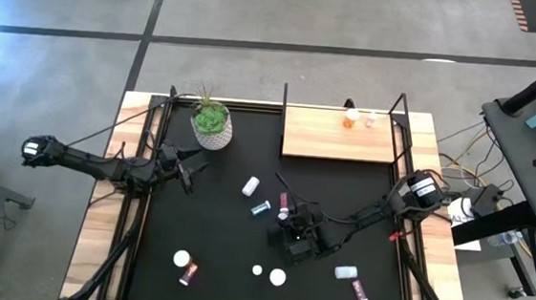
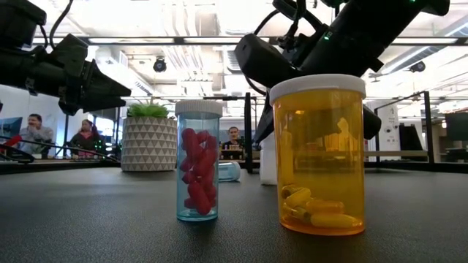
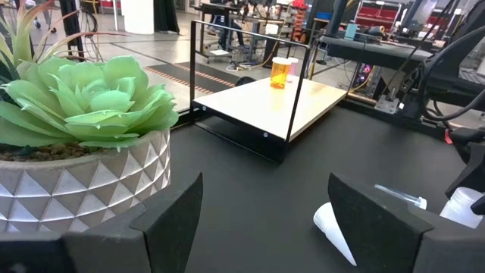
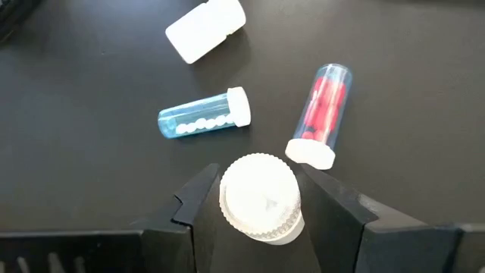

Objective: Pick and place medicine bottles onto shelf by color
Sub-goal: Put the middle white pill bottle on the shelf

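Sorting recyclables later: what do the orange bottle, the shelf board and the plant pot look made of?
The orange bottle looks like clear amber plastic: capsules show through it, and its white cap is ribbed. The shelf board appears to be pale matte wood or laminate, with thin black metal posts. The plant pot seems matte grey-white ceramic or concrete, moulded in triangles; which one is unclear.

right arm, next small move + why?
Probably finish closing, then lift straight up. The right tool straddles an upright white-capped bottle, fingers close on both sides. The shelf, already holding an orange bottle, lies farther off.
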Tool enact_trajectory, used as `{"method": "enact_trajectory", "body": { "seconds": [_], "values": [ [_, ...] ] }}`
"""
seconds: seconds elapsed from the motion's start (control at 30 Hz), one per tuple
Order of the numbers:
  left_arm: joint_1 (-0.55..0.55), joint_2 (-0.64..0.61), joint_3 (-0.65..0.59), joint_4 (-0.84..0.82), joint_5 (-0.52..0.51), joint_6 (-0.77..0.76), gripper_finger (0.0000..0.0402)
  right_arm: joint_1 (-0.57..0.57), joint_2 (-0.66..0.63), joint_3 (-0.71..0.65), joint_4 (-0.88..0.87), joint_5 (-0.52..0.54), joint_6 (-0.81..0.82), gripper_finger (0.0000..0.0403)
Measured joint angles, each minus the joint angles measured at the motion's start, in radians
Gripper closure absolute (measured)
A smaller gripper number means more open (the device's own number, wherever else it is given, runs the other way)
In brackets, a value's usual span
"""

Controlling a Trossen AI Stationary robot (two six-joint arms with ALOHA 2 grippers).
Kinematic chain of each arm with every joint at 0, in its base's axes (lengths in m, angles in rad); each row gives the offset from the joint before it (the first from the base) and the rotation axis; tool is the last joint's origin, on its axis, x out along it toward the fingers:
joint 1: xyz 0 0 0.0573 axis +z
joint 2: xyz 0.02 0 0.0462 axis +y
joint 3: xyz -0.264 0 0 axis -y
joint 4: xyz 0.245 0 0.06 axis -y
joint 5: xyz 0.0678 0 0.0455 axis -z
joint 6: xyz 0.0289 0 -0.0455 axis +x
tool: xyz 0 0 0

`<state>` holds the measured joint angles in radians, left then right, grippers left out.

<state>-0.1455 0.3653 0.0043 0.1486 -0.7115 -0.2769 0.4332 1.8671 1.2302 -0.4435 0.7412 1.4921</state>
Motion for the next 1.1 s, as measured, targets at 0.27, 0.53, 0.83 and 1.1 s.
{"method": "enact_trajectory", "body": {
  "seconds": [0.27, 0.53, 0.83, 1.1],
  "values": [
    [0.0, 0.0, 0.0, 0.0, 0.0, 0.0, 0.0132, -0.002, -0.028, 0.041, -0.184, 0.101, 0.064, 0.0248],
    [0.0, 0.0, 0.0, 0.0, 0.0, 0.0, 0.0132, -0.041, -0.133, 0.041, -0.493, 0.223, 0.216, 0.0248],
    [0.0, 0.0, 0.0, 0.0, 0.0, 0.0, 0.0132, -0.254, -0.279, -0.039, -0.609, 0.226, 0.194, 0.0248],
    [0.0, 0.0, 0.0, 0.0, 0.0, 0.0, 0.0132, -0.476, -0.378, -0.225, -0.282, 0.2, -0.025, 0.0249]
  ]
}}
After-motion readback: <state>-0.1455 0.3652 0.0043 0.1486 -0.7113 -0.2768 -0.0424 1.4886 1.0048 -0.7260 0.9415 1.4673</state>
